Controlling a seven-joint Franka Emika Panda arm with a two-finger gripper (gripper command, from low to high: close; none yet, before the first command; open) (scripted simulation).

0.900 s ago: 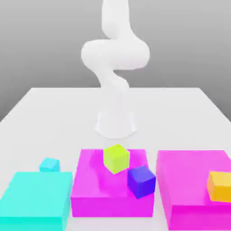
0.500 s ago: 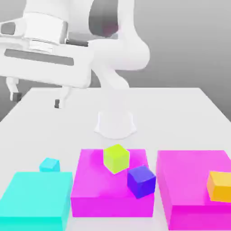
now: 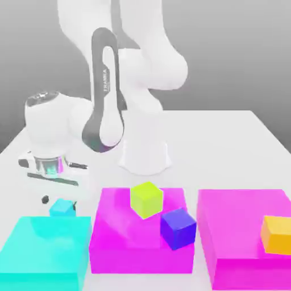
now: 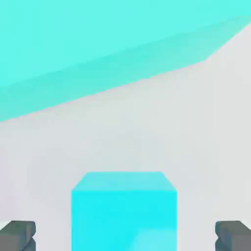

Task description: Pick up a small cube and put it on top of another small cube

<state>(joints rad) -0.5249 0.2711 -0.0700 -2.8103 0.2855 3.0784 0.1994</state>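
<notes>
Exterior view: we see the white arm [image 3: 108, 96] bent low over the worktop [image 3: 227, 142], its hand down at the exterior view's left. The claw [image 3: 57, 200] sits just above the small cyan cube [image 3: 62, 208], which rests on the worktop right behind the big cyan block [image 3: 45, 250]. We cannot tell from here whether cube and block touch.

In the hand view we look down on the cyan cube [image 4: 123, 211] lying between the two dark fingertips [image 4: 17, 235]. The claw [image 4: 125, 236] stands wide, with clear worktop [image 4: 196, 137] on either side of the cube; nothing is gripped. The cyan block [image 4: 98, 44] lies beyond the cube, with a strip of bare worktop between them.

Other things we note in the exterior view: a magenta block [image 3: 113, 238] in the middle carries a lime cube [image 3: 146, 199], tilted on one edge or corner. A blue cube [image 3: 178, 228] sits at that block's corner nearer the exterior view's right, just below the lime one. A second magenta block [image 3: 233, 227] at the exterior view's right carries an orange cube [image 3: 277, 234]. The arm's base [image 3: 145, 154] stands behind the middle block.
</notes>
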